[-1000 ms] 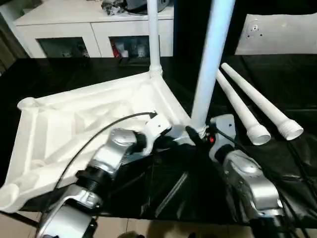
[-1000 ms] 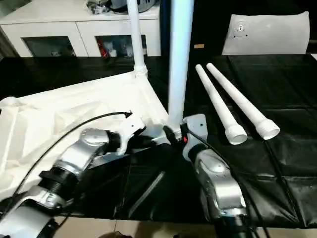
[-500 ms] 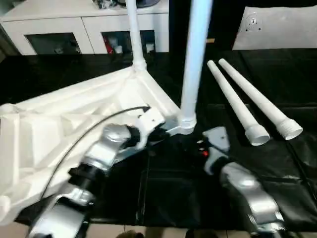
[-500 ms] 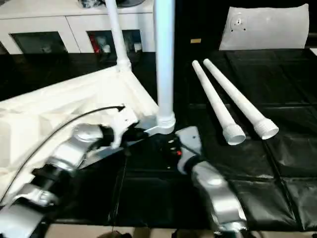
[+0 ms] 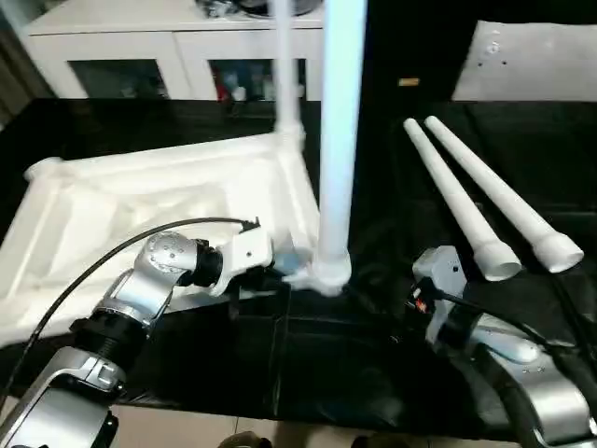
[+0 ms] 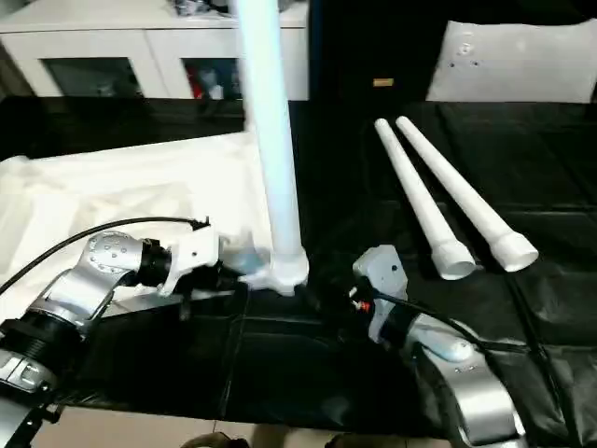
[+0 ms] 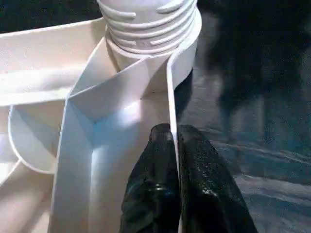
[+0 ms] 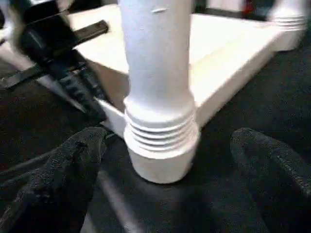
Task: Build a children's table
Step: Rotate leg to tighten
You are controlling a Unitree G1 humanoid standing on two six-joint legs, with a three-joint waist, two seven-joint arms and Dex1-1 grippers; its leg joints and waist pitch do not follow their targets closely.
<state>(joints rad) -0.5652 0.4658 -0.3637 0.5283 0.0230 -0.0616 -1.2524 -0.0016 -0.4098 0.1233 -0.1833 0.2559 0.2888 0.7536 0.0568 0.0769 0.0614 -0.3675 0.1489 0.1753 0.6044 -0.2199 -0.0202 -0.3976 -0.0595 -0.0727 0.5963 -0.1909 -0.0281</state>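
The white tabletop point(image 5: 168, 205) lies upside down on the black-covered table point(image 5: 373, 373), ribbed underside up. The left gripper point(image 7: 171, 145) has its two black fingers point(image 7: 155, 189) clenched on the tabletop's thin edge wall, just short of the round corner socket point(image 7: 187, 43) ahead of the fingertips. A white leg point(image 5: 334, 140) stands upright in that socket, its threaded collar seated at the rim. The right gripper point(image 8: 170, 160) sits close beside the same corner with its fingers point(image 8: 68, 170) spread wide and released, one on each side of the leg's base and touching nothing. A second leg point(image 5: 287, 84) rises from the far corner of the tabletop, beyond the left fingers. Two loose legs point(image 5: 476, 201) lie side by side on the table, well apart from the right fingers, outboard of them. A white cabinet point(image 5: 140, 47) stands beyond the table.
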